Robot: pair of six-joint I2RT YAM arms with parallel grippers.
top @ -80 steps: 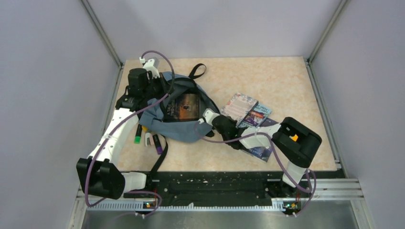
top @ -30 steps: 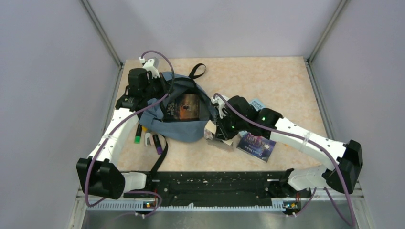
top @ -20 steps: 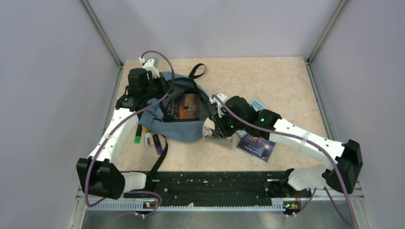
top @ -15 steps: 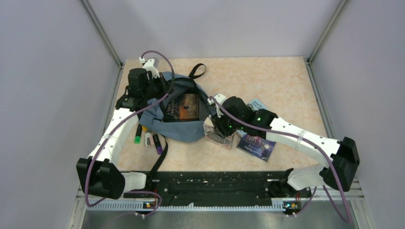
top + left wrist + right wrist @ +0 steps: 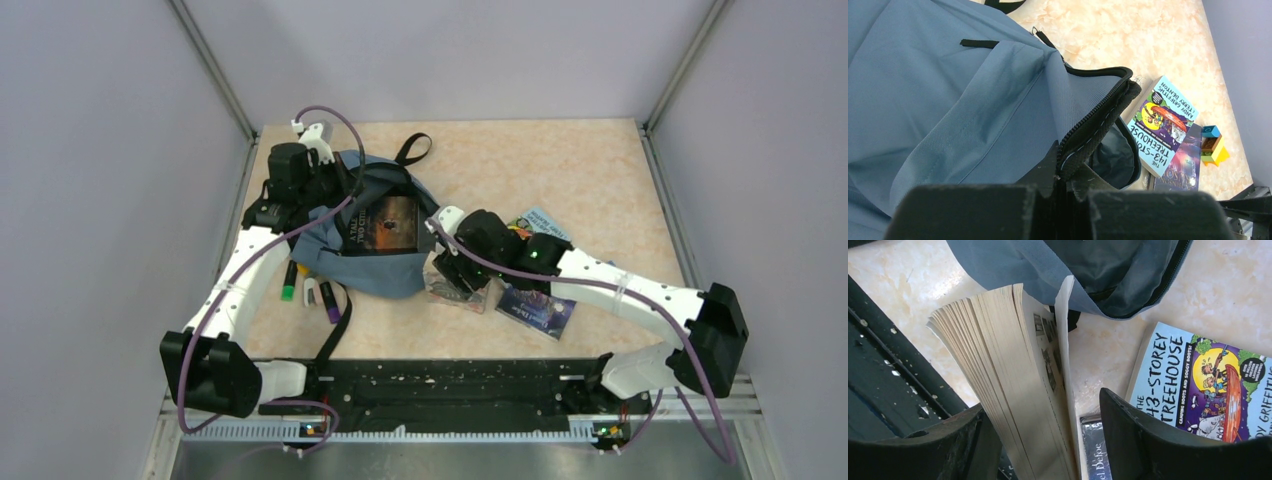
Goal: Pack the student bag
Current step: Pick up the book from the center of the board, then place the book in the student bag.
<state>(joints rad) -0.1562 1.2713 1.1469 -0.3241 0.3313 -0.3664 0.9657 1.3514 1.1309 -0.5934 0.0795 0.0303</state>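
Bag (image 5: 380,265) lies at the desk's (image 5: 560,170) left, rim clamped by the left fingers (image 5: 963,212). The right fingers (image 5: 1158,440) stand apart around a fanned book (image 5: 1008,365); unheld, it may flop outside the bag.

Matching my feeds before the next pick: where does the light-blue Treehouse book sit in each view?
Top external: Treehouse book just right of centre.
Left wrist: Treehouse book on the right, past the zipper.
Right wrist: Treehouse book lower right.
Shared landmark: the student bag, its mouth open.
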